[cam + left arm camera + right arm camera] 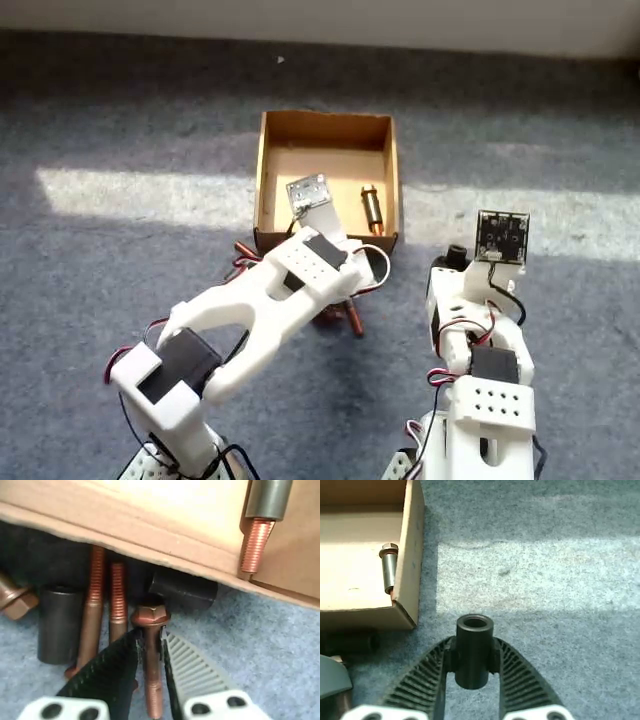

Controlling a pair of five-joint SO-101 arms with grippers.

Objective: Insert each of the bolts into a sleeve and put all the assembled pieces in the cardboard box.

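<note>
- My left claw (150, 642) is pinched shut on a bolt (151, 616), just at 6 o'clock of the cardboard box (262, 180).
- My right claw (473, 650) grips a sleeve (475, 625), at the cardboard box's 4 o'clock.
- One assembled piece (372, 207) lies inside, on the 3 o'clock side.

The white plastic left arm (250, 310) and white plastic right arm (480, 385) have black servo blocks at the joints, thin red, black and white cables (436, 377), and plates dotted with small holes. The right arm's ribbed fingers (517, 680) are black. The left arm pairs a black ribbed finger (112, 667) with a pale grey ribbed finger (192, 672).
</note>
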